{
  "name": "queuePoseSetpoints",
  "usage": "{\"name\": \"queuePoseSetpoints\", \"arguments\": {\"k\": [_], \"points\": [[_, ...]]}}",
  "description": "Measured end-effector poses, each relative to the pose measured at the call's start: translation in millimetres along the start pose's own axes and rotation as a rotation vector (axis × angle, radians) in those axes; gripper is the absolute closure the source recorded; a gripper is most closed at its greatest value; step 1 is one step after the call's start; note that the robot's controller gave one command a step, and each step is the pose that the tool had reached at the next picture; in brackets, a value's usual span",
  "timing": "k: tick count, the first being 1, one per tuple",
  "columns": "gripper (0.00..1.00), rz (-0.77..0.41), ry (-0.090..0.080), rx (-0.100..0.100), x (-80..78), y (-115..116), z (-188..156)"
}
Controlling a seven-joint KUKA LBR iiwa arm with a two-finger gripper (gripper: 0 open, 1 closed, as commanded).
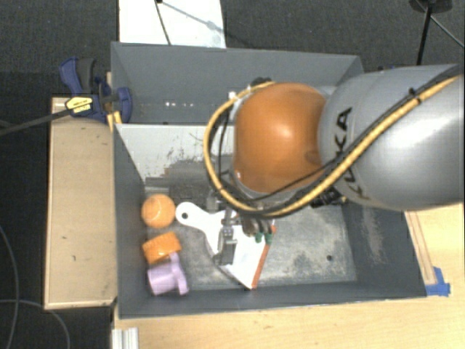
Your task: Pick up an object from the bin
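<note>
Gripper over white orange-edged box, six o'clock in bin: probably light, stiff, slick; grasp across narrow sides. Jaws' state: cannot tell.

KUKA lettering, on the silver arm

so it's a flat white packet with an orange-red edge, sitting skewed on the floor of the grey metal bin, front-middle
</note>
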State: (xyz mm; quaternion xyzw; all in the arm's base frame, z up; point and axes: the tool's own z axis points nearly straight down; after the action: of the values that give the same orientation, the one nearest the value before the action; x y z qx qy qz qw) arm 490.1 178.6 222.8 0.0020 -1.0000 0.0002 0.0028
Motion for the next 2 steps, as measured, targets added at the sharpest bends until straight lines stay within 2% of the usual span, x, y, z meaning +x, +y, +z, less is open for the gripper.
{"name": "queuePoseSetpoints", "arguments": {"k": [1,2], "points": [[0.0,0.006,-0.008,-0.002,-1.6,-1.2,-4.5],[0.0,-0.05,-0.016,-0.003,-2.2,-1.0,22.5]]}}
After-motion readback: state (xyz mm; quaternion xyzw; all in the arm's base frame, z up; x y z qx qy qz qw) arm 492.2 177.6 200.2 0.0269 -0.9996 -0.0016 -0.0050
